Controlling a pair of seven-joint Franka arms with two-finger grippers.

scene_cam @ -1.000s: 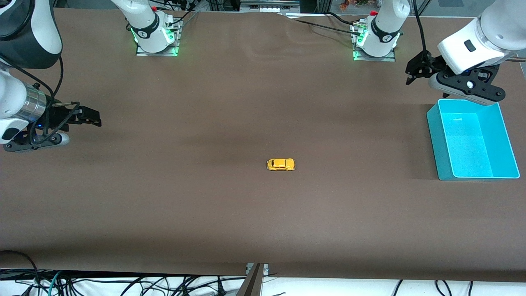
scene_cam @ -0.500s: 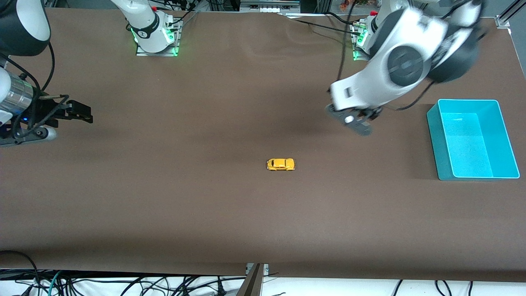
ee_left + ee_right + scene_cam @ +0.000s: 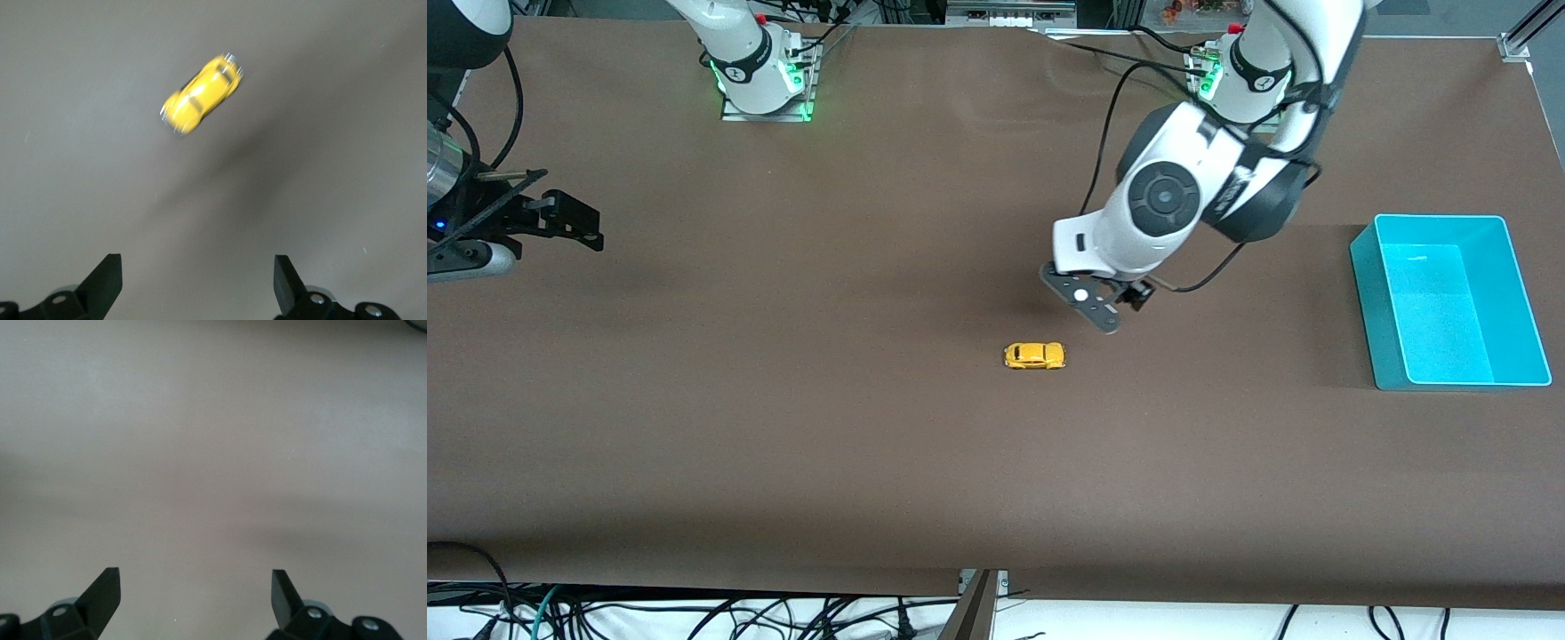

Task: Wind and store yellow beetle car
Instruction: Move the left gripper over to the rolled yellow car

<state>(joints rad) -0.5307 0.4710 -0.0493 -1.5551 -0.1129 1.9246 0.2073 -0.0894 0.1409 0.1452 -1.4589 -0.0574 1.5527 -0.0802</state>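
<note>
The tiny bright yellow beetle-shaped toy car (image 3: 1034,356) sits on its wheels on the brown table covering (image 3: 871,427), about mid-table, with its long axis running along the table between the two arm ends. Nothing touches it.

My left gripper (image 3: 1116,308) hangs in the air over bare table just beside the car, on the side toward my left arm's end and toward the bases. In the left wrist view my two black fingertips (image 3: 107,280) stand wide apart with nothing between them; the hand is released. In that same view the yellow car (image 3: 200,95) shows ahead of the fingertips, apart from them, lying at a slant to the line of the fingers. It is motion-blurred there, so I can tell no detail beyond yellow body and dark windows.

My right gripper (image 3: 560,218) hangs over the table edge region at my right arm's end, well apart from the car. The right wrist view shows its two black fingertips (image 3: 103,590) spread, empty, with only plain brown surface under them. Released as well.

An open-topped turquoise plastic bin (image 3: 1519,293) rests on the table at my left arm's end, well apart from the car. Its inside shows only bare turquoise floor.
</note>
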